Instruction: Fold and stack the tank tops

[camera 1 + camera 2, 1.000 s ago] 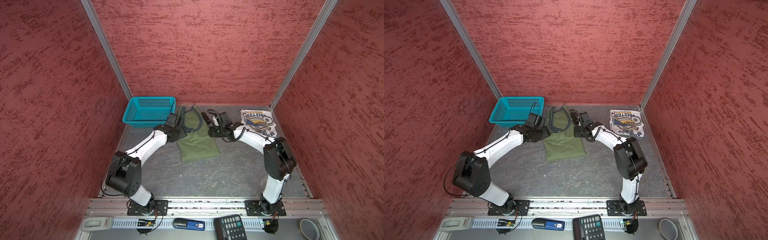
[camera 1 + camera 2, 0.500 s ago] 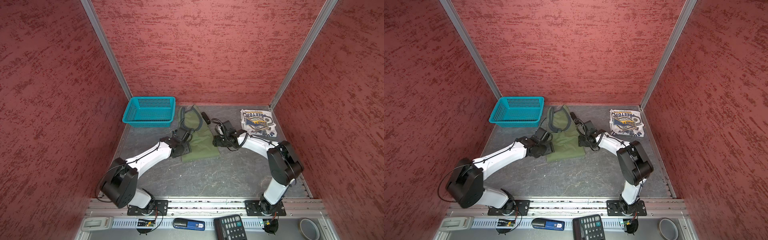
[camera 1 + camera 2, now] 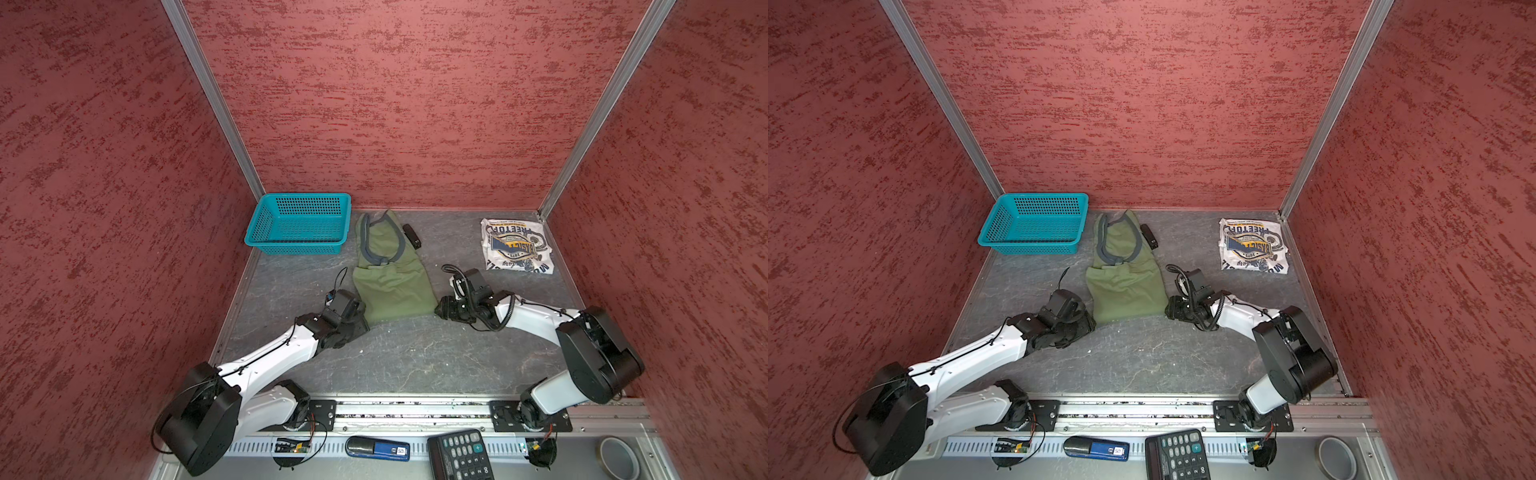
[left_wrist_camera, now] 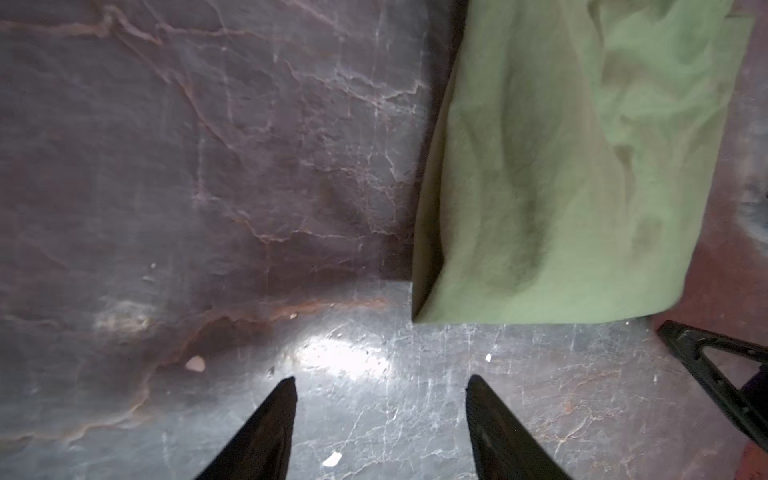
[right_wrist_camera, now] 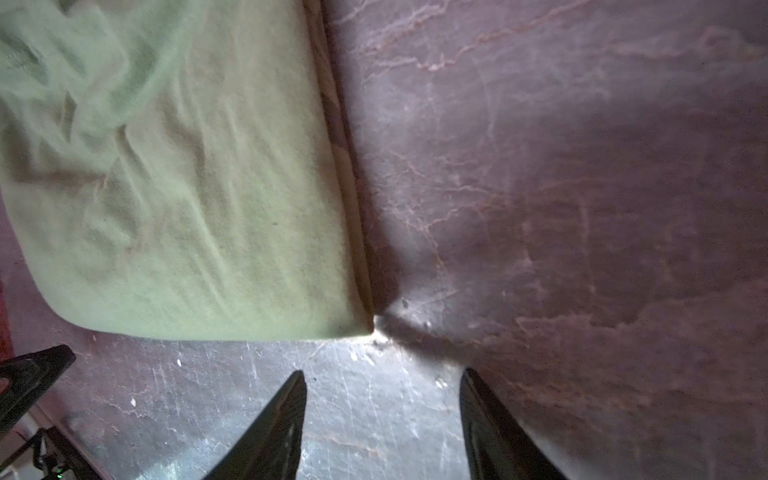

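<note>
Grippers are sitting low on either side of the olive green tank top [image 3: 388,282], which is lying lengthwise in the middle of the grey marbled table [image 3: 415,365]. It is folded narrow, with its grey-trimmed neckline pointing toward the back wall and its hem toward the arms. The left gripper [image 4: 380,380] is hovering just off the hem's left corner, its jaws standing moderately apart with only bare table between them. The right gripper [image 5: 382,374] is hovering at the hem's right corner, its jaws likewise parted and gripping nothing. In both wrist views the fingertips are stopping short of the cloth edge.

The white tank top [image 3: 517,247] is lying folded with its emblem up in the far right corner. It is well apart from the green one, and bare table is separating the two. A teal basket [image 3: 299,224] is standing in the far left corner, just beside the green top's shoulder end. A small black object [image 3: 411,236], too small to identify, is lying close against the neckline's right side. Along the front ledge, off the work surface, a calculator [image 3: 459,455], a blue-and-black device [image 3: 378,449] and a roll of tape [image 3: 617,457] are resting.
</note>
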You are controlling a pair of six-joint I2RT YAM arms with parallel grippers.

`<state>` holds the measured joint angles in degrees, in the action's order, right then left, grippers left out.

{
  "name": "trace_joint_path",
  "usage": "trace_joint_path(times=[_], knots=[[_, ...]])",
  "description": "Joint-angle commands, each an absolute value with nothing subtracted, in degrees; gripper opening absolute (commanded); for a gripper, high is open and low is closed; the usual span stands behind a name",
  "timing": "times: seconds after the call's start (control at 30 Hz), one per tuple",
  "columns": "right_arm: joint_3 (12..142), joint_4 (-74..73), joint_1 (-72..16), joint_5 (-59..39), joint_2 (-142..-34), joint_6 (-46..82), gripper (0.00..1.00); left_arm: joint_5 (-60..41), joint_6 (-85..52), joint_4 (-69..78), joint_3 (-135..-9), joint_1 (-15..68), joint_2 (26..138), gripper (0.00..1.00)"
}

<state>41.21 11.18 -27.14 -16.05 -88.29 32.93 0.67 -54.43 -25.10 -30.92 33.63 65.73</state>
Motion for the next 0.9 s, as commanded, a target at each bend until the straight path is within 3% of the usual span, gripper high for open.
trace_joint_path(times=[0.0,0.47,0.87], knots=[[40.6,4.2,-26.3,-19.0,-89.8,35.3,0.57,-1.4,-55.2,-19.0,-31.0,33.0,68.0,0.63],[39.7,-0.2,-25.7,-22.0,-95.4,35.6,0.34,-2.6,-54.8,-14.1,-31.3,32.1,76.4,0.45],[40.9,-0.9,-25.7,-22.7,-97.0,35.2,0.23,-2.4,-52.8,-12.2,-33.7,30.9,81.2,0.42]])
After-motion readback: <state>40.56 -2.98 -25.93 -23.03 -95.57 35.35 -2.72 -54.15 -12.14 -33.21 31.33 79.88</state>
